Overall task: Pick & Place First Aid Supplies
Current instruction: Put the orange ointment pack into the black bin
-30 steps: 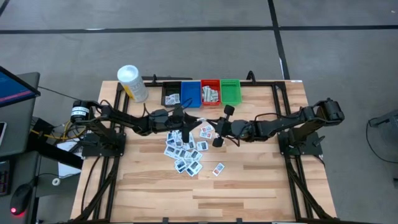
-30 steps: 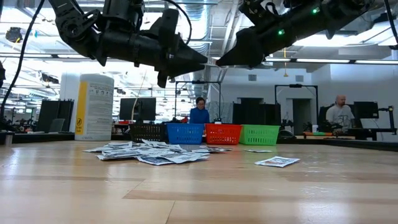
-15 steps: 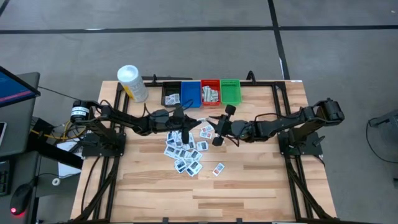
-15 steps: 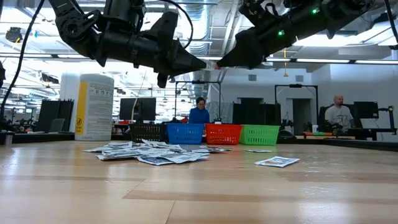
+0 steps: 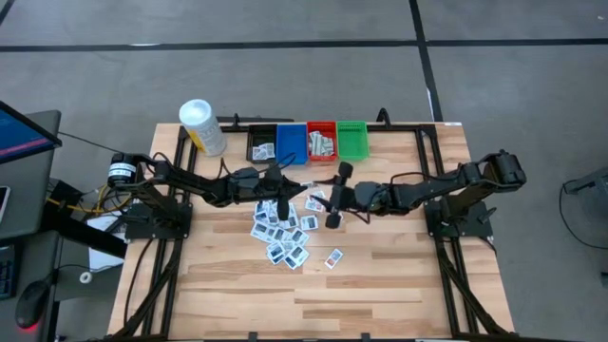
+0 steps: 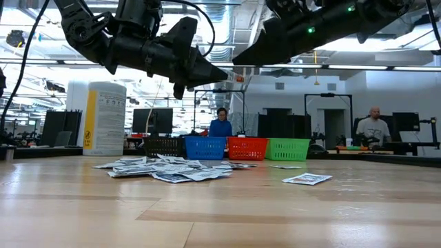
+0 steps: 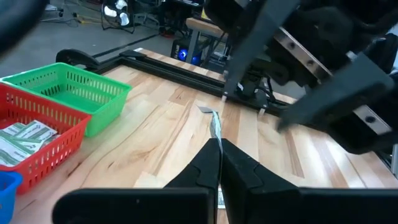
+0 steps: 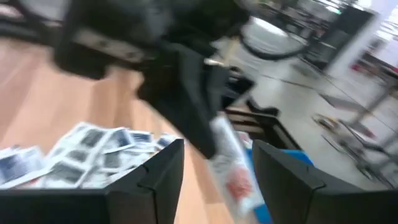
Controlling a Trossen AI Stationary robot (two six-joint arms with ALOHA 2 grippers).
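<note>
A few packets already lie in the black bin (image 5: 261, 145) and the red bin (image 5: 321, 142); the blue bin (image 5: 292, 142) and green bin (image 5: 351, 139) look empty; most packets (image 5: 282, 231) are spread mid-table, one lone packet (image 5: 333, 257) nearer the front; much is left. Above the pile, the left gripper (image 7: 216, 144) pinches a pale strip with red (image 7: 215, 126); the right gripper (image 8: 214, 157) stands open just beside it, crowding the path. A white container (image 5: 201, 126) sits far left.

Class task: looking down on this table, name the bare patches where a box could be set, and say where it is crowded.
Free: the near half of the table, below the loose packets, and the strip right of the green bin. Crowded: the middle, where both grippers meet above the packets, and the bin row.
</note>
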